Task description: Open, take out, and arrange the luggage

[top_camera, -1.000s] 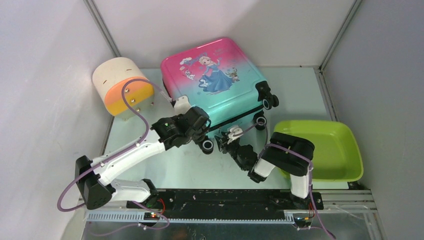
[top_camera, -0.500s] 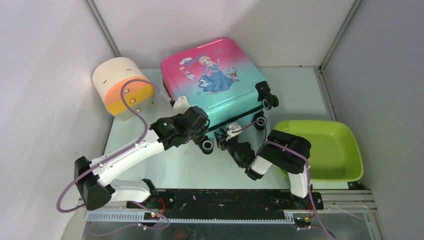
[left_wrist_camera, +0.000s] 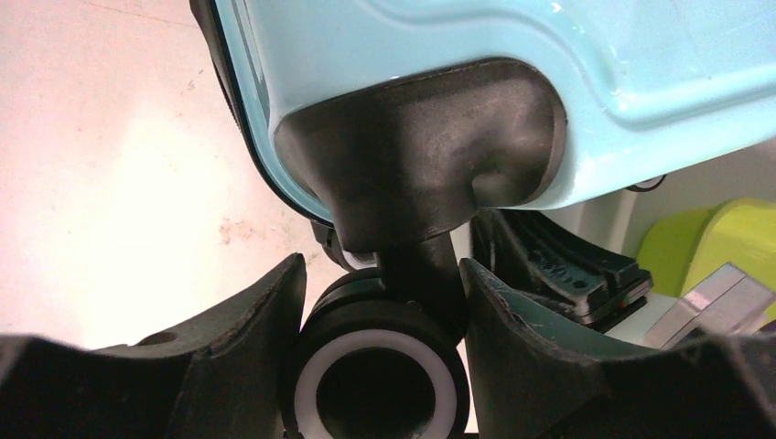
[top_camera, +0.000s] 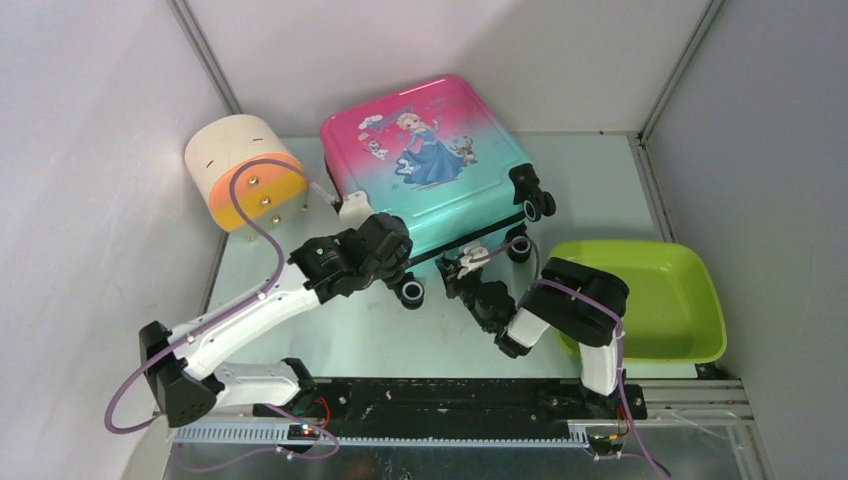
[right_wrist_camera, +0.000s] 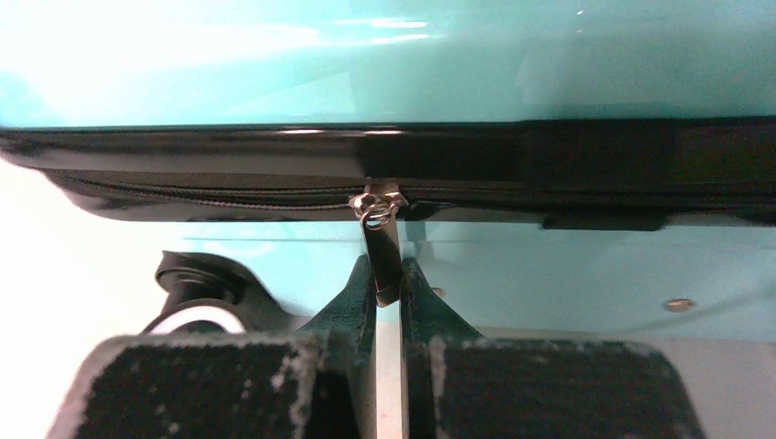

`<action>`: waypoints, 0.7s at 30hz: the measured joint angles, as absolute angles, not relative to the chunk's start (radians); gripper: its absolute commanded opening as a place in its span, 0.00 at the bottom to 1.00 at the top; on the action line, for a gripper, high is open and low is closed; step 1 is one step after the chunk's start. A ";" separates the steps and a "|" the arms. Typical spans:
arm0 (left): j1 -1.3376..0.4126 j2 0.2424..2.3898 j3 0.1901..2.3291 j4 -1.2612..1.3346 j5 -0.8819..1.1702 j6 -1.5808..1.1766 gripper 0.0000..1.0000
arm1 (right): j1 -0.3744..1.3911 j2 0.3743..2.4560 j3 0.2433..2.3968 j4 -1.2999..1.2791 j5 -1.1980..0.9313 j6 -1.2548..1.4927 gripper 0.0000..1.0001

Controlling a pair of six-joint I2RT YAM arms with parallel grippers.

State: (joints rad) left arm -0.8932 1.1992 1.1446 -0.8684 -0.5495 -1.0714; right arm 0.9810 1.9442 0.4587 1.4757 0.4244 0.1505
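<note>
The luggage [top_camera: 425,150], a pink-to-teal hard shell with a princess print, lies flat at the back of the table, wheels toward me. My left gripper [top_camera: 403,278] is at its near left corner. In the left wrist view its jaws [left_wrist_camera: 380,274] press on both sides of a black wheel [left_wrist_camera: 366,315] with a white ring. My right gripper [top_camera: 458,268] is at the near edge. In the right wrist view it [right_wrist_camera: 386,276] is shut on the metal zipper pull [right_wrist_camera: 385,251], which hangs from the closed black zipper line [right_wrist_camera: 229,197].
A lime-green tub [top_camera: 650,300] sits at the right, next to the right arm's elbow. A cream-and-orange cylinder [top_camera: 245,170] lies at the back left, close to the luggage. Grey walls close in the table on three sides.
The right gripper has closed on the zipper pull after moving slightly along the luggage edge. The left arm has shifted a little left, still on the wheel.
</note>
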 measured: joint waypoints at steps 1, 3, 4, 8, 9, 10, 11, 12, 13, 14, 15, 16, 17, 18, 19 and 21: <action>-0.891 1.190 1.145 -0.871 -0.550 -1.068 0.00 | 0.974 1.935 0.451 1.476 0.427 0.151 0.00; -0.885 1.166 1.139 -0.875 -0.550 -1.055 0.00 | 0.956 1.914 0.430 1.476 0.434 0.158 0.00; -0.883 1.153 1.131 -0.875 -0.549 -1.046 0.00 | 0.946 1.904 0.419 1.476 0.438 0.163 0.00; -0.865 1.082 1.081 -0.862 -0.539 -0.995 0.00 | 0.920 1.868 0.379 1.475 0.463 0.181 0.00; -0.859 1.065 1.071 -0.860 -0.535 -0.984 0.00 | 0.916 1.861 0.370 1.475 0.469 0.186 0.00; -0.850 1.047 1.059 -0.857 -0.527 -0.973 0.00 | 0.913 1.856 0.364 1.475 0.472 0.190 0.00; -0.842 1.032 1.052 -0.858 -0.520 -0.962 0.00 | 0.911 1.851 0.358 1.475 0.477 0.194 0.00; -0.837 1.023 1.047 -0.859 -0.516 -0.953 0.00 | 0.910 1.847 0.353 1.475 0.481 0.197 0.00; -0.832 1.014 1.043 -0.860 -0.513 -0.942 0.00 | 0.908 1.841 0.346 1.475 0.488 0.203 0.00; -0.829 1.008 1.042 -0.865 -0.511 -0.934 0.00 | 0.907 1.835 0.339 1.475 0.496 0.205 0.00; -0.826 1.004 1.042 -0.869 -0.510 -0.925 0.00 | 0.905 1.827 0.330 1.475 0.507 0.211 0.00; -0.824 1.002 1.042 -0.871 -0.508 -0.916 0.00 | 0.902 1.818 0.319 1.475 0.521 0.218 0.00; -0.823 1.001 1.042 -0.872 -0.507 -0.915 0.00 | 0.899 1.807 0.307 1.473 0.533 0.227 0.00; -0.820 0.999 1.042 -0.874 -0.501 -0.905 0.00 | 0.897 1.798 0.297 1.470 0.543 0.234 0.00; -0.818 0.998 1.042 -0.873 -0.495 -0.897 0.00 | 0.894 1.787 0.285 1.467 0.552 0.245 0.00; -0.816 0.996 1.037 -0.869 -0.488 -0.890 0.00 | 0.889 1.772 0.265 1.466 0.566 0.269 0.00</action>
